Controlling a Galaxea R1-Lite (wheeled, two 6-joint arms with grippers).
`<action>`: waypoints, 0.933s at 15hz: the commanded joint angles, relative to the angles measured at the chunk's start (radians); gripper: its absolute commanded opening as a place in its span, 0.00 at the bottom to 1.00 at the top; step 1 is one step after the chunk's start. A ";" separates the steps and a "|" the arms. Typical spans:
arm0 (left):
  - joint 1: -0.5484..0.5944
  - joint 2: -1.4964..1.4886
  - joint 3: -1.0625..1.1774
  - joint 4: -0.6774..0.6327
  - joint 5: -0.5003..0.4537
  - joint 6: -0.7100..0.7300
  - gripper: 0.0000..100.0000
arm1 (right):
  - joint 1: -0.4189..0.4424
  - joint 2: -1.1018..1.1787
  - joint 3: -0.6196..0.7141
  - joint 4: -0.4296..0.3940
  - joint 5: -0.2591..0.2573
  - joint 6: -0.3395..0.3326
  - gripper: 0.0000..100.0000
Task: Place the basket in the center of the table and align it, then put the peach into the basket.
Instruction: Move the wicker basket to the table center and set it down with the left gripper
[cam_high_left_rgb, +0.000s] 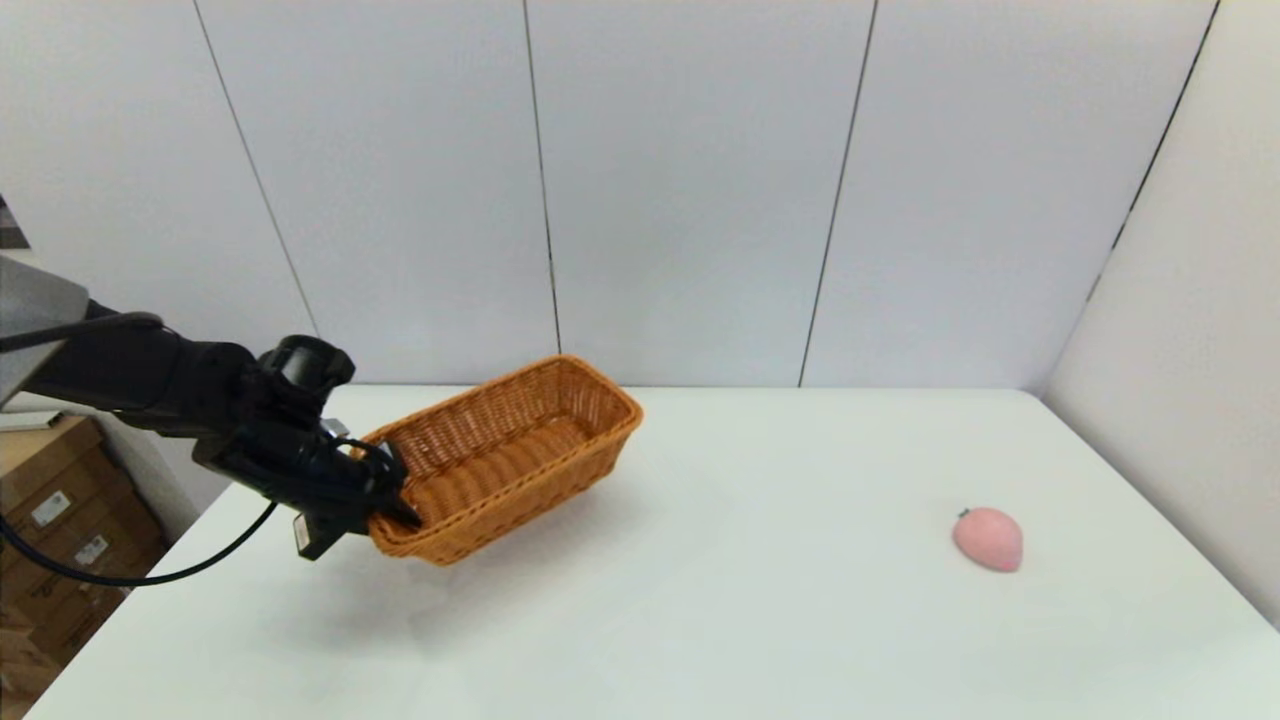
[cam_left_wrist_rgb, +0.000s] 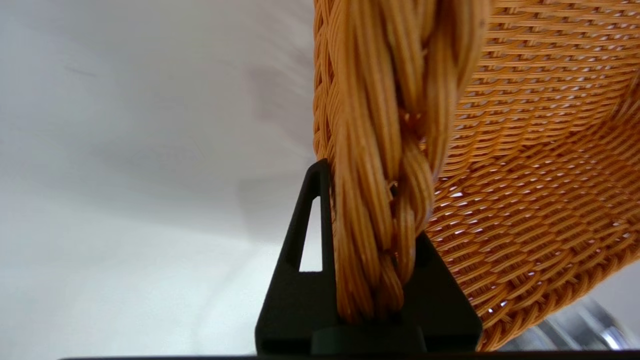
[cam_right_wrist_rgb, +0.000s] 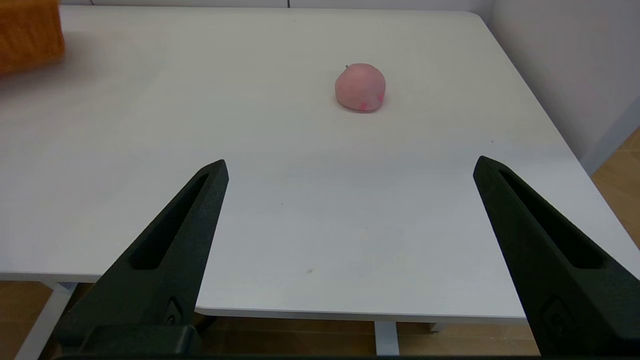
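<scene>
Basket (cam_high_left_rgb: 510, 455) — woven wicker, likely light and stiff; braided rim is the natural hold. It hangs tilted over the left part of the table (cam_high_left_rgb: 720, 600), its near short end clamped in the left gripper (cam_high_left_rgb: 385, 500). Left wrist view alone shows the grip: fingers (cam_left_wrist_rgb: 300, 250) shut on either side of the rim braid (cam_left_wrist_rgb: 385, 200). Peach (cam_high_left_rgb: 988, 538) lies well apart on the right — probably firm, smooth, prone to rolling. Right wrist view adds the right gripper (cam_right_wrist_rgb: 350, 170), fingers wide apart, parked short of the peach.
</scene>
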 joint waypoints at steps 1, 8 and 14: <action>-0.033 -0.109 -0.008 0.045 -0.073 0.047 0.00 | 0.000 0.000 0.000 0.001 0.000 -0.003 1.00; -0.305 -0.083 -0.008 0.094 -0.032 0.133 0.00 | 0.000 0.000 0.000 0.001 0.000 -0.004 1.00; -0.377 0.027 -0.028 0.101 0.016 0.157 0.00 | 0.000 0.000 0.000 0.001 0.000 -0.004 1.00</action>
